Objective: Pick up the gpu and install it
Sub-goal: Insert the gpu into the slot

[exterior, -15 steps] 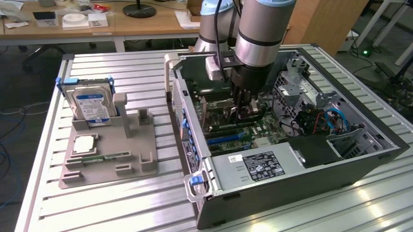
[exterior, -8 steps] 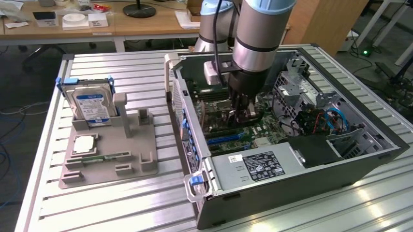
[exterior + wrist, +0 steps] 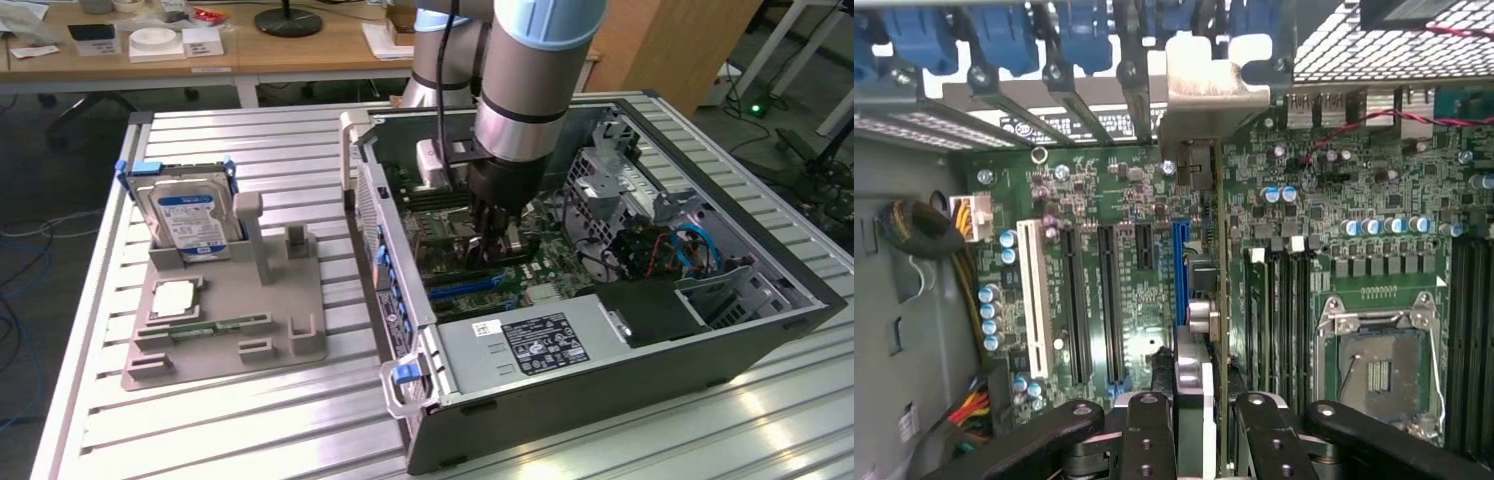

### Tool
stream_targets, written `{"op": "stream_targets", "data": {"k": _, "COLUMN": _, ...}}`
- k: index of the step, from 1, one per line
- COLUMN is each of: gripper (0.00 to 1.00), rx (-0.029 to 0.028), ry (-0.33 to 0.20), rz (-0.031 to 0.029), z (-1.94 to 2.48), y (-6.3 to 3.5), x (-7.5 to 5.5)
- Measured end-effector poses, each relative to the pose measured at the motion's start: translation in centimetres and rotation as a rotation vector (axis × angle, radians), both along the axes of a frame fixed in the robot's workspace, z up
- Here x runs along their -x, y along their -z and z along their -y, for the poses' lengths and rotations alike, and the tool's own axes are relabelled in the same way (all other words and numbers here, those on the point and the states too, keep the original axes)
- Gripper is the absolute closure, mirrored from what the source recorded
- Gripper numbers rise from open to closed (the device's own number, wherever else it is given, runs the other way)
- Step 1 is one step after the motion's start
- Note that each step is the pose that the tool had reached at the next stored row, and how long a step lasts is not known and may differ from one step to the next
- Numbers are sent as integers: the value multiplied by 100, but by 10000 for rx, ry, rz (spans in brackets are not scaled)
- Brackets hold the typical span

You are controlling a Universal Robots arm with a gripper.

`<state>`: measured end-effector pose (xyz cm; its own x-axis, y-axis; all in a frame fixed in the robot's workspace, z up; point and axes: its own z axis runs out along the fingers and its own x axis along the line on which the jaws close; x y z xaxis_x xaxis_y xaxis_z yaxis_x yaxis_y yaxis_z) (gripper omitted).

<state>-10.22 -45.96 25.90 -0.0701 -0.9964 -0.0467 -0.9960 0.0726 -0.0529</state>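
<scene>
A silver-grey cylindrical arm (image 3: 527, 75) with a pale blue joint cap and a black band is seen, ending in a black gripper (image 3: 491, 235) whose matte black linkage bars are pinned by round pivots.

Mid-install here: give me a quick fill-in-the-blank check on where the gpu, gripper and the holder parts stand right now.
1. The gripper is opening around the ____, standing edge-on over the motherboard.
2. The gpu stands right beside the ____ coloured expansion slot.
3. On the grey holder outside the computer case, the hard drive stands ____.

Missing words: gpu; blue; upright
</scene>
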Motion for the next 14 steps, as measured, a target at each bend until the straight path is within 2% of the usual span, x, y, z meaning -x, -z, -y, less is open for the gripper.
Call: {"op": "stream_targets", "data": {"k": 14, "gripper": 72, "rx": 0, "ry": 24, "rz": 1, "z": 30, "y": 80, "x": 11}}
